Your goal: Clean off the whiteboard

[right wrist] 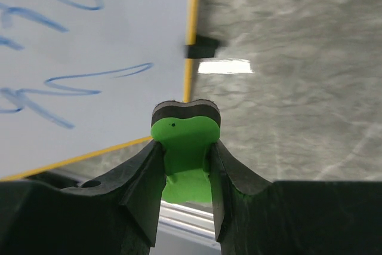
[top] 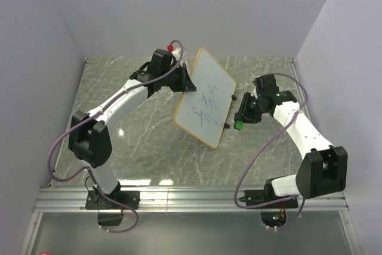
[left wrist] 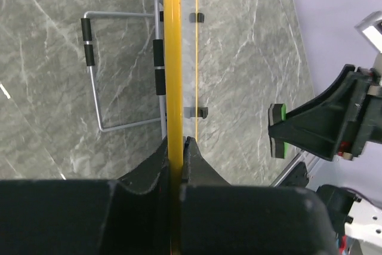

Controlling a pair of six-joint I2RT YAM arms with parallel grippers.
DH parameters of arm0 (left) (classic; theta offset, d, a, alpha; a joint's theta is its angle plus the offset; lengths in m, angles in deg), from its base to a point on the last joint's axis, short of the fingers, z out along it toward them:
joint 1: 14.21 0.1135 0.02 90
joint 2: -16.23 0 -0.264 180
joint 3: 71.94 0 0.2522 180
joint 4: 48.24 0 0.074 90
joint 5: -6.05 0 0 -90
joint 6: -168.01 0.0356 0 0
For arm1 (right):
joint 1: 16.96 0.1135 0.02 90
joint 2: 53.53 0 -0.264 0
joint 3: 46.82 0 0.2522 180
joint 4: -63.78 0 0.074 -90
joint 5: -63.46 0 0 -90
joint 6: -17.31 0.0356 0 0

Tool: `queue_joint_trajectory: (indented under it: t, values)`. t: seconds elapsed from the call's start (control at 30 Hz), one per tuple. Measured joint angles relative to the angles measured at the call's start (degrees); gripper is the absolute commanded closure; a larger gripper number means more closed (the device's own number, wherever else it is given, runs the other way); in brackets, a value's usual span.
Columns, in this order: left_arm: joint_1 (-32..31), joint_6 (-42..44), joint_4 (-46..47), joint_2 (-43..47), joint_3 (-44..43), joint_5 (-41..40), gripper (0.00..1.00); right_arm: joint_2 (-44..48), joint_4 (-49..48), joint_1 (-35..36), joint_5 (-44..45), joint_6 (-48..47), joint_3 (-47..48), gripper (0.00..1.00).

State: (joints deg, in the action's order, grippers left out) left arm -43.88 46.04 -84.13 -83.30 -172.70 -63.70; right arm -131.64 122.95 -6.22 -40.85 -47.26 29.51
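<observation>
White with a thin orange rim, the whiteboard (top: 204, 97) stands tilted over the middle of the surface (top: 137, 141), somewhat nearer the far edge, its written face turned toward the right arm. Blue scribbles (top: 206, 108) cross the middle and lower part of that face. Whether its lower corner touches the surface cannot be told. The left end effector (top: 188, 82) is pressed together on the board's left rim, with the orange edge pinched between its fingers in the left wrist view. Behind the board there, a wire stand (left wrist: 95, 76) shows against the grey marble. The right end effector (top: 240, 122) pinches a green eraser (right wrist: 184, 129) just beside the board's right edge, apart from it.
</observation>
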Motion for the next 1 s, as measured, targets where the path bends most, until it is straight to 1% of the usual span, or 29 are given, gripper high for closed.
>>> queue_joint_trajectory:
  t: [0.1,0.27,0.33,0.47,0.63,0.73,0.9,1.0]
  values:
    - [0.44,2.29,-1.84,-2.51,-3.08,2.36,1.0,0.76,-2.25,0.0,-4.09,0.7,-0.02,1.0]
    - [1.36,3.21,-7.19,-9.16,-11.85,4.13,0.99,0.02,-5.68,0.24,-9.64,2.47,1.79,1.0]
    - [1.68,3.13,-9.35,-10.99,-14.43,4.17,0.94,-1.77,-6.97,0.37,-11.37,3.41,4.42,1.0]
    - [2.12,2.01,-12.52,-13.6,-18.05,3.89,0.92,-9.07,-10.05,0.83,-14.1,5.31,13.05,1.0]
    - [2.12,1.36,-15.56,-15.12,-21.03,3.48,1.0,-19.96,-13.18,2.19,-15.54,7.65,24.87,1.0]
    - [2.03,1.36,-16.11,-15.45,-21.66,3.3,1.0,-26.49,-14.49,3.02,-15.91,9.16,31.01,1.0]
    - [1.77,1.49,-16.68,-15.54,-22.1,2.36,1.0,-36.33,-14.86,4.57,-15.93,10.93,38.77,1.0]
    - [2.19,1.14,-16.96,-16.15,-22.14,1.9,1.0,-38.69,-14.69,4.46,-15.47,11.43,40.92,1.0]
